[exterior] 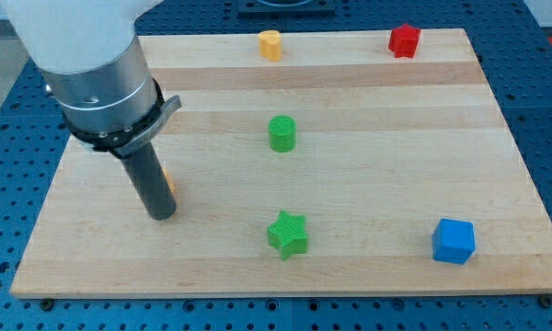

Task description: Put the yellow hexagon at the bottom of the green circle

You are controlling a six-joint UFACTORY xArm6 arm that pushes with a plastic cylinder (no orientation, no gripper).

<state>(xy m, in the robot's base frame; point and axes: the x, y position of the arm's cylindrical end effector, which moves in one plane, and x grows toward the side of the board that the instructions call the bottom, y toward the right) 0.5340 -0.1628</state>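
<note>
- The rod's lower end, my tip [162, 215], was found resting on the wooden counter [368, 193] at the view's left.
- No pincer was fitted; the arm ended in the dark rod, so neither a released nor a clenched state could be recorded.
- A small orange-yellow sliver [167, 181] was seen just beside the rod, on its right, mostly hidden; its shape could not be told.
- A yellow heart-like block was located near the counter's top edge, left of the red block [405, 40].
- The green circle [281, 133] was noted above and to the right of the orange-yellow sliver, well apart from it, near the counter's centre.
- The green star [287, 233] was recorded below the green circle, to the right of my tip.
- The blue cube [454, 241] was observed toward the view's bottom right.
</note>
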